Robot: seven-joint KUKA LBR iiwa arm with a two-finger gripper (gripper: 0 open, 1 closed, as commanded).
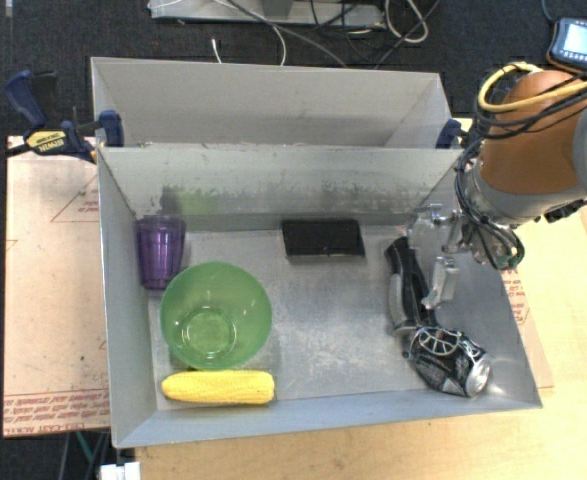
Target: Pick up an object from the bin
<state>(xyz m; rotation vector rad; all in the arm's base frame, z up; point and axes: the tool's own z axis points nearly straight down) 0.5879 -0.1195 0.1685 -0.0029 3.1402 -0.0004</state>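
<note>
The claw (439, 280) hangs low at the arm's end of the grey bin (273, 183). I cannot tell from up here how far open it stands, and I can make out nothing held in it. Just beside it, toward the middle of the bin, lies a long black tool-like thing (403, 280), and just past it toward the near rim sits a crumpled dark can (447, 359); those two look the likeliest picks. The danger, as I judge it, is crowding: the pair lie near each other and the sloping side wall is close behind the claw. A descent slightly off could land on top of the black thing, shove the can into the corner, or scrape the wall. The can's dented, shiny skin may also slip free. The black box (322, 238), green bowl (216, 315), corn cob (218, 388) and purple cup (160, 251) lie well away from the claw.
</note>
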